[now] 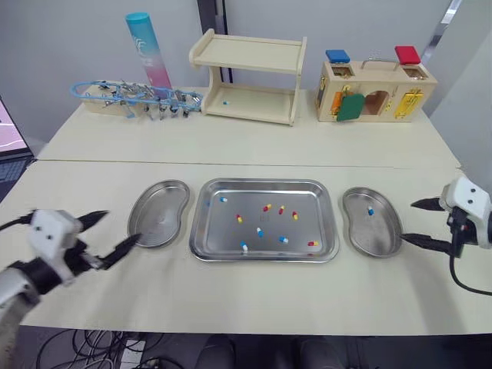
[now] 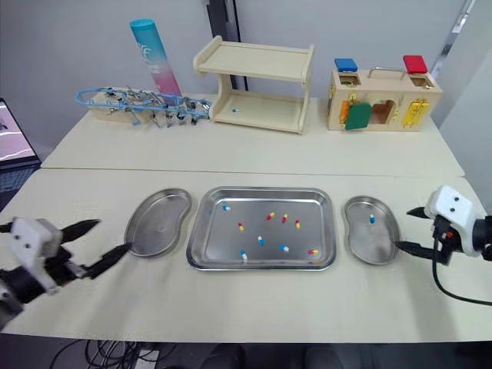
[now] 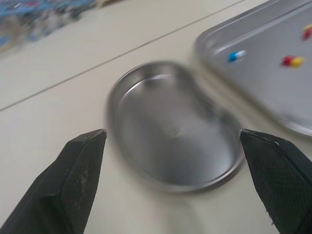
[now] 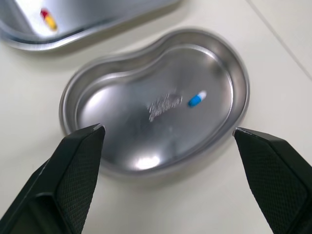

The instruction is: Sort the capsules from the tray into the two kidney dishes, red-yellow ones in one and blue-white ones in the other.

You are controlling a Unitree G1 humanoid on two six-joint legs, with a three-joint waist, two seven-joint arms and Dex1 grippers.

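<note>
The left fingers (image 3: 73, 190) are held wide apart with nothing between them, well above the pale surface (image 1: 246, 296). Straight ahead of them the left kidney dish (image 1: 159, 213) is seen, framed between the two tips when viewed along them. One tip looks close to the dish's near rim from above, but does not touch it. No capsule is seen in this dish.

The right fingers (image 4: 68, 180) are likewise spread and grip nothing. The right kidney dish (image 1: 371, 227) lies directly in front of them, its rim close to the lower tip. A single blue-white capsule (image 4: 197, 98) rests in that dish, on the side farther from the fingers.

Between the two pairs of fingers, past each dish, the tray (image 1: 265, 184) is set flat on the surface, with a dish just beside each of its short ends. Loose capsules of both kinds are scattered over its floor (nine can be counted). Among them, a blue-white capsule (image 1: 223, 200) lies in the far corner toward the left fingers, and a red-yellow capsule (image 1: 313, 244) lies in the near corner toward the right fingers.

Well beyond both pairs of fingers, along the far edge of the surface, a wooden shelf (image 1: 250, 81), a wooden latch box (image 1: 374, 92) and a teal-and-pink tube (image 1: 150, 50) are stood.
</note>
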